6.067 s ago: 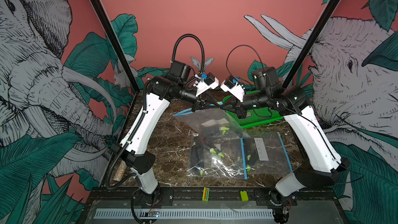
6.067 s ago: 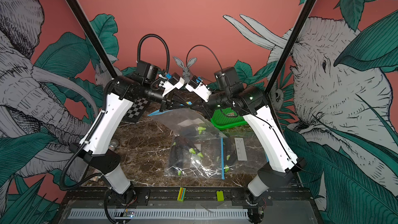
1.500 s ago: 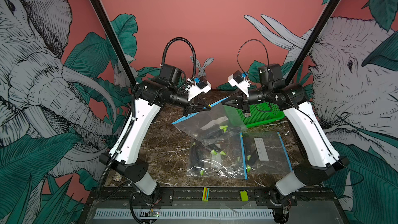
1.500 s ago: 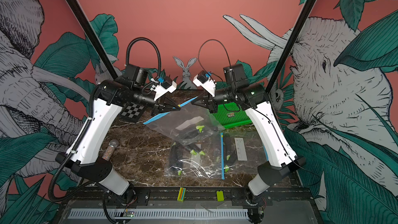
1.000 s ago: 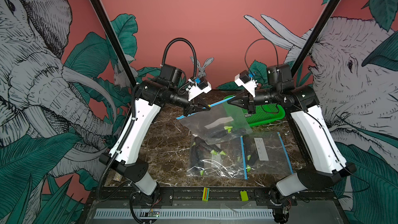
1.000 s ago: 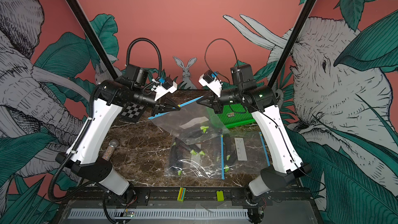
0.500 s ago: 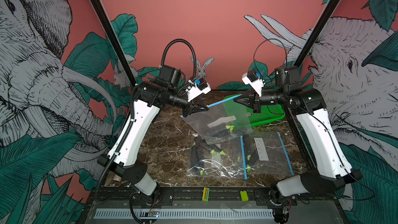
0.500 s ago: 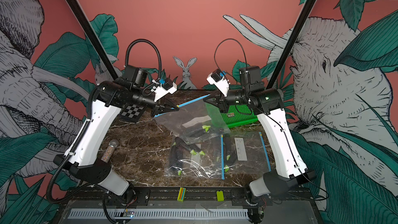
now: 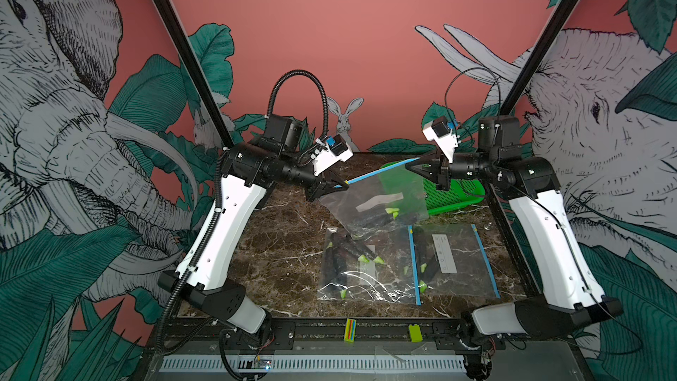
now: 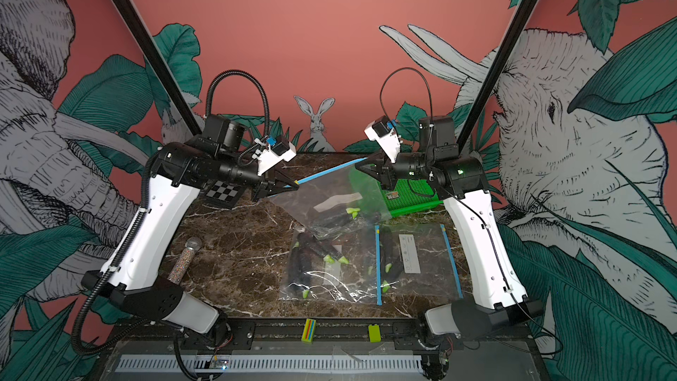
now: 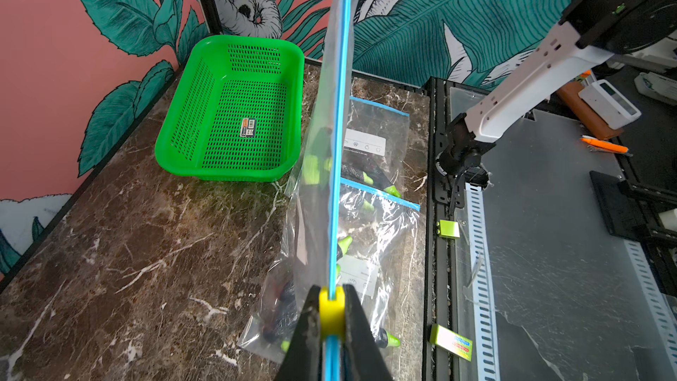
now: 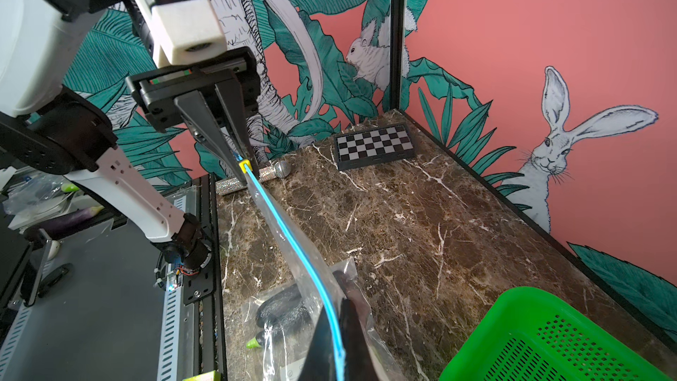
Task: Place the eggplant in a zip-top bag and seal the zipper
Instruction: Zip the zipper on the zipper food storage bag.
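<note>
Judged the sealing step to be in hand, and near its end. Held the zip-top bag [image 9: 370,196] aloft over the back half of the counter [image 9: 285,251], stretched taut by both ends of its blue zipper strip [image 9: 377,172]. Pinched the yellow slider [image 11: 331,311] with the left gripper [image 11: 331,298], jaws pressed together on it at that end of the strip. Clamped the opposite end flat in the right gripper [image 9: 411,167]. Found the eggplant [image 9: 372,218] inside, slumped in the low part of the bag, green stem uppermost. Could not tell whether the hanging bottom touched the filled bags [image 9: 366,273] lying toward the front edge. Saw the strip as one unbroken line in the left wrist view, so probably shut. Needed next, most likely: a check of the seal, then a gentle lowering onto bare counter and release of both ends, without dragging the slider back.
</note>
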You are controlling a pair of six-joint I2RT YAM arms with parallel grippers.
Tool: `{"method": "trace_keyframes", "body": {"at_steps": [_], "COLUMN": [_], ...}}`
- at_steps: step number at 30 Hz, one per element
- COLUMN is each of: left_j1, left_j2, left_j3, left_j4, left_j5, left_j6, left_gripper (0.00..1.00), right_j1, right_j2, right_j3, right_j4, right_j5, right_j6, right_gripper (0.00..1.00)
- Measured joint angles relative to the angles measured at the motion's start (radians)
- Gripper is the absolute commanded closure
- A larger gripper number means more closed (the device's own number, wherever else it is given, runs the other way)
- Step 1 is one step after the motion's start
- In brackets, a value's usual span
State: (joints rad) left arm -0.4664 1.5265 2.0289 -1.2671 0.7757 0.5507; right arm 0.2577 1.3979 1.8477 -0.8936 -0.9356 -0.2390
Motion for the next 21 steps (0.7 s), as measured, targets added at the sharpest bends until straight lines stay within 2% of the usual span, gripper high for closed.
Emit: {"method": "trace_keyframes", "body": {"at_steps": [21], "left_j1": [0.025], "left_j2": [-0.025], "left_j3": [-0.034], "left_j4": [-0.007], "left_j5": [-0.033], "left_j6": [-0.013], "left_gripper": [0.88], "right_j1": [-0.100], "right_j2": [-0.069], "right_j3": [-0.085], "right_j4": [0.092], "right_j5": [0.010], "right_j6": [0.071], "right_gripper": [1.00]}}
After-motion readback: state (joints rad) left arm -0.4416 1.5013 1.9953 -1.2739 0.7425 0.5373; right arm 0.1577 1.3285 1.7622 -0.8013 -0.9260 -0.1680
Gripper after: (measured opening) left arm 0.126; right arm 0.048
